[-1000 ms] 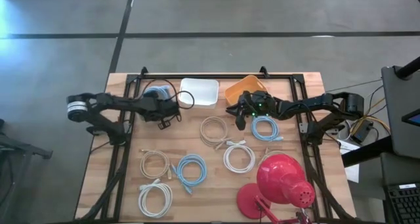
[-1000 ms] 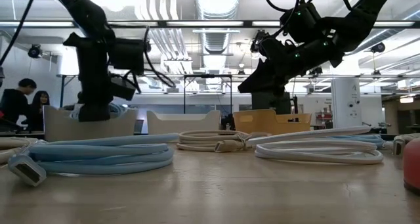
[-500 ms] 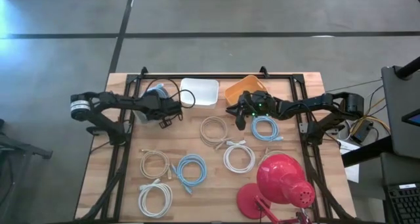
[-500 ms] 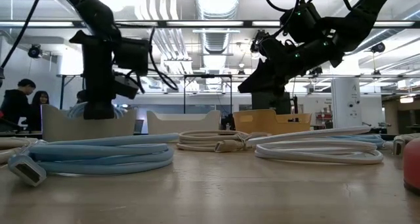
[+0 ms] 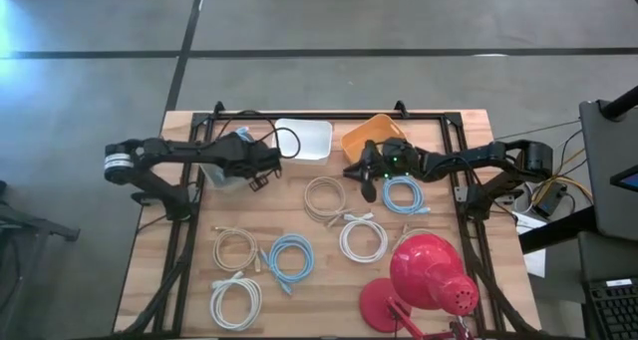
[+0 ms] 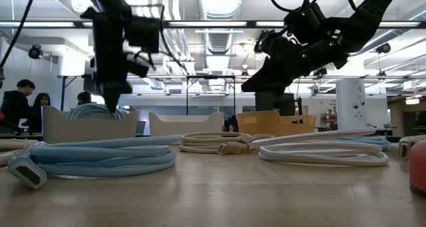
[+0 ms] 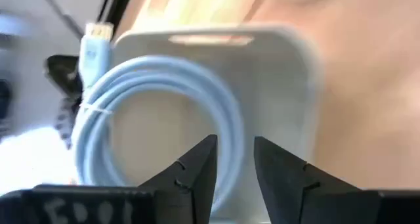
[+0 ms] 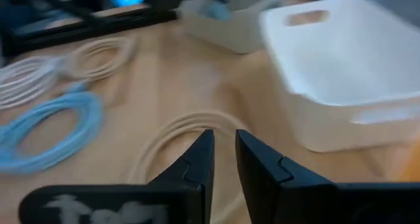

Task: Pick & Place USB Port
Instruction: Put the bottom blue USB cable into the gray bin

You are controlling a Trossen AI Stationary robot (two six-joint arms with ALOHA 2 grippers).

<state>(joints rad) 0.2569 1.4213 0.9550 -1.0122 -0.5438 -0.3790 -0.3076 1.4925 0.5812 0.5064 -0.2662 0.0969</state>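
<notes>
Light-blue cable coil (image 7: 164,122): lies in the white bin (image 7: 298,86), directly ahead of the left gripper (image 7: 235,159), fingers slightly spread, empty. Right gripper (image 8: 223,155): fingers narrowly parted, empty, over the cream coil (image 5: 324,196) mid-worktop.

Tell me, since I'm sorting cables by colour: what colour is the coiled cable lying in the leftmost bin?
Light blue cable, clearest in the left wrist view.

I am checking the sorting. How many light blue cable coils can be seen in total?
3. One coil lies in the white bin under the left arm; one is beside the right arm; one is at the table's front middle. The orange bin's inside is partly hidden.
</notes>
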